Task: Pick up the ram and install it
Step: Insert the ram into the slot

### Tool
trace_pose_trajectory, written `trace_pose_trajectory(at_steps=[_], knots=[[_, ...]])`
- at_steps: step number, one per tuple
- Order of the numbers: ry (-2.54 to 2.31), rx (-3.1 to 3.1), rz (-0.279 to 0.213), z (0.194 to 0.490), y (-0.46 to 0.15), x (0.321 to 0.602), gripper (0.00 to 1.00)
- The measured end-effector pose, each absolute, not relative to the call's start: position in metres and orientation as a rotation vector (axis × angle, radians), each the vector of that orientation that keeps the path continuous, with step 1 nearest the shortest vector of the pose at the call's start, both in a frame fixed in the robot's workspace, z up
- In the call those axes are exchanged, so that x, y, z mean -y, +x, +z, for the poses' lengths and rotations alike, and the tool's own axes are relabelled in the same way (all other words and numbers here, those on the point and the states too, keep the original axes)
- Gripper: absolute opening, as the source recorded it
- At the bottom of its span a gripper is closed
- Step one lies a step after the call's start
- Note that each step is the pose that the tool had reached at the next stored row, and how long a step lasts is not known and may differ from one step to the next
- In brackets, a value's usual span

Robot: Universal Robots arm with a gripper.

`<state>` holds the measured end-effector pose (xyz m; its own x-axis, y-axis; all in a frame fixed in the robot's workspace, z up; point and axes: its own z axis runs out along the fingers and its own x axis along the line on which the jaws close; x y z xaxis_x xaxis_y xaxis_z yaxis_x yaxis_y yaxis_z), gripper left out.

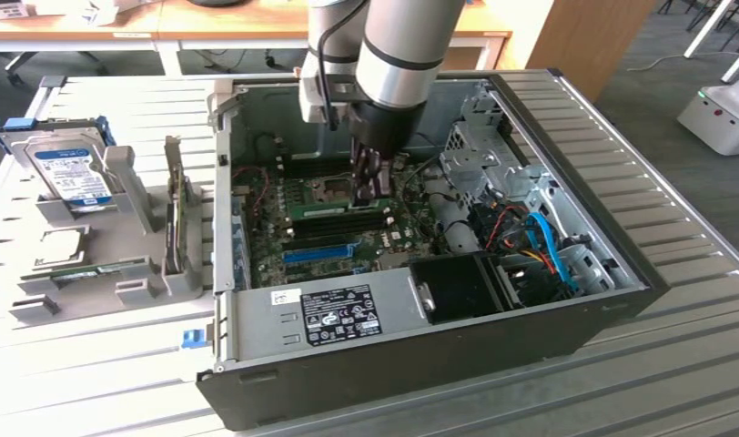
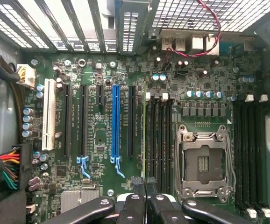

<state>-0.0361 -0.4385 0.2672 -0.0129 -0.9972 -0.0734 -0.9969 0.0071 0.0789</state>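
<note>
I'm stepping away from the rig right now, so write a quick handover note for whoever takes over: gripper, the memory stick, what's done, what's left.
Gripper: shut, low inside the computer case, just above the memory slots.
Memory stick: held on edge just above a slot beside the processor socket, in the gripper.
Done: stick picked up and brought to its slot.
Left: the stick is still to be seated; the slot latches cannot be judged.

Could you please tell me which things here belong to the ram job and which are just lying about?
Job: gripper, shut above the memory slots; ram, held by the gripper above a slot; motherboard.
Lying about: hard drive; grey holder; blue expansion slot.
</note>
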Motion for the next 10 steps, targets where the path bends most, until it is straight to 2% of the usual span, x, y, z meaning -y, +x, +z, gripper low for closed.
trace_pose_trajectory(at_steps=[10], knots=[[2.204,2.228,-0.169,0.257,-0.0361,0.4385,0.12]])
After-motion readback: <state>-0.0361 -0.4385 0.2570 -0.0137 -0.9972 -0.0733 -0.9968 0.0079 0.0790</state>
